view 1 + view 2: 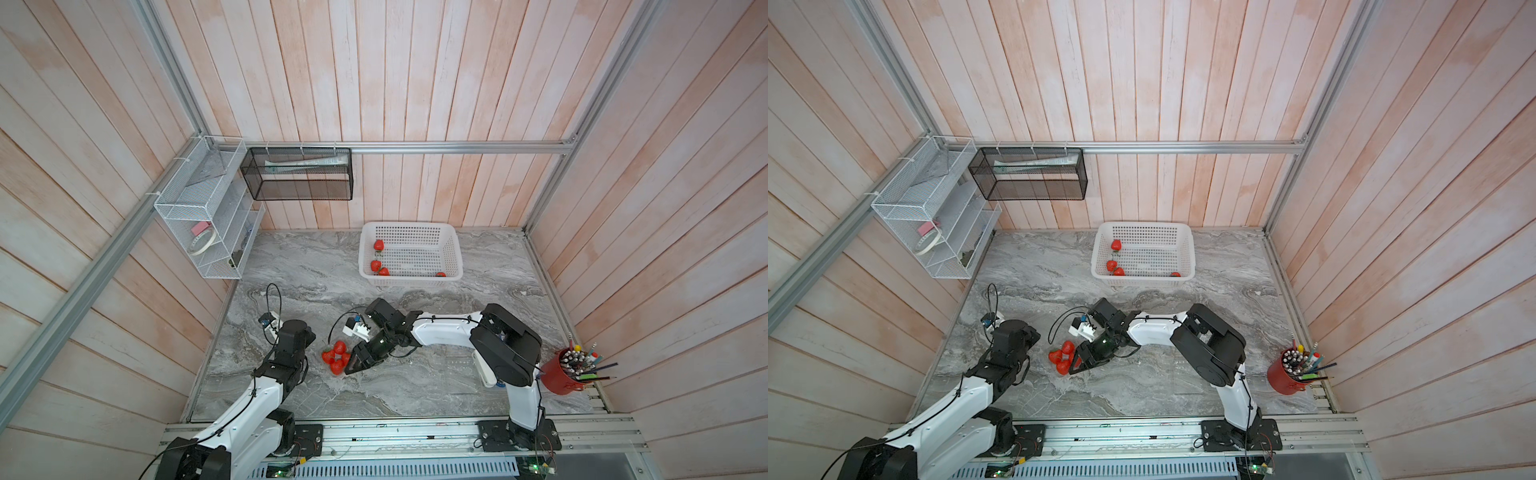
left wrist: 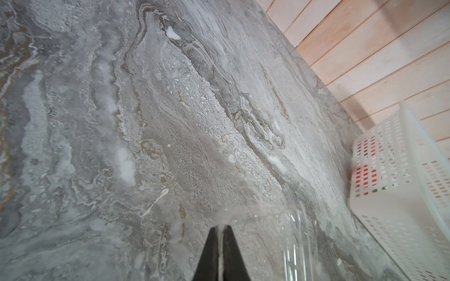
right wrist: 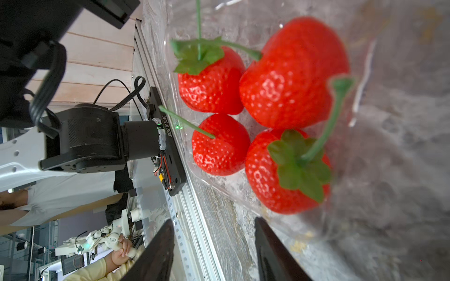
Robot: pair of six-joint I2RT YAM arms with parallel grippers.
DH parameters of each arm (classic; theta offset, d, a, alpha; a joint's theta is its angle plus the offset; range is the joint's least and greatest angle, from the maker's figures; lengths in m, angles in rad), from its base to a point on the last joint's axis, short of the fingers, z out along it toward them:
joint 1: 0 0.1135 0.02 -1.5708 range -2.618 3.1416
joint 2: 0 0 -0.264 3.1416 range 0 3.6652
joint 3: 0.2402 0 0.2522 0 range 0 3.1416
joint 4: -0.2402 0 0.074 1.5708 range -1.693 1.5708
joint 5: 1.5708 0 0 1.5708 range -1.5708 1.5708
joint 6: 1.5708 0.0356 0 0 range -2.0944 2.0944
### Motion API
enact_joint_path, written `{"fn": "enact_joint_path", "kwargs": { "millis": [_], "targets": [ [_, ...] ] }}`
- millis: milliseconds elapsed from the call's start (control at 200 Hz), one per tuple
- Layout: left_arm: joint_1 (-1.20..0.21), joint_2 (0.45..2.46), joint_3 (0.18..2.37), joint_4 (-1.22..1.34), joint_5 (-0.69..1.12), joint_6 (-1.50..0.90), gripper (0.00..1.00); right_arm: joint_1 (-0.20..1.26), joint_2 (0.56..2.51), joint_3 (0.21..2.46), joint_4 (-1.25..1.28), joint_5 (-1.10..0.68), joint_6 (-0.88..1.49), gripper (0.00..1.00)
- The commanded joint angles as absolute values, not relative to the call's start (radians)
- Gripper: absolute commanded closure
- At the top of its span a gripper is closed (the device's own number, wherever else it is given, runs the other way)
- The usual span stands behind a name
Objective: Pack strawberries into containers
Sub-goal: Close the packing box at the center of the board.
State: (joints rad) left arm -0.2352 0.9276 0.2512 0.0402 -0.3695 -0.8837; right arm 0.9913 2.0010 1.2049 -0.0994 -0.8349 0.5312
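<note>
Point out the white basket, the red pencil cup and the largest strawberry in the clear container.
white basket (image 1: 411, 281): a top view, near side wall.
red pencil cup (image 1: 555, 377): a top view, red outer wall.
largest strawberry (image 3: 292, 73): right wrist view, red body.

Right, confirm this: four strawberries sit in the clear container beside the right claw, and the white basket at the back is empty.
Wrong on the white basket: it is not empty. Both top views show four loose strawberries in it. The rest stands: four packed strawberries sit in the clear container beside the right claw.
</note>
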Motion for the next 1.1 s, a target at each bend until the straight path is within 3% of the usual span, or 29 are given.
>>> {"fn": "enact_joint_path", "kwargs": {
  "millis": [0, 285, 610, 1095],
  "targets": [
    [-0.239, 0.916, 0.243, 0.032, -0.401, -0.877, 0.92, 0.979, 1.975, 1.178, -0.140, -0.840, 0.529, 0.44],
    [-0.239, 0.925, 0.244, 0.058, -0.418, -0.882, 0.92, 0.979, 2.001, 1.171, -0.144, -0.834, 0.546, 0.42],
    [-0.240, 0.914, 0.238, 0.048, -0.418, -0.878, 0.91, 0.920, 2.079, 1.240, 0.071, -0.852, 0.675, 0.41],
    [-0.242, 0.978, 0.254, 0.073, -0.437, -0.864, 0.90, 0.862, 2.023, 1.218, 0.016, -0.844, 0.676, 0.42]
  ]
}}
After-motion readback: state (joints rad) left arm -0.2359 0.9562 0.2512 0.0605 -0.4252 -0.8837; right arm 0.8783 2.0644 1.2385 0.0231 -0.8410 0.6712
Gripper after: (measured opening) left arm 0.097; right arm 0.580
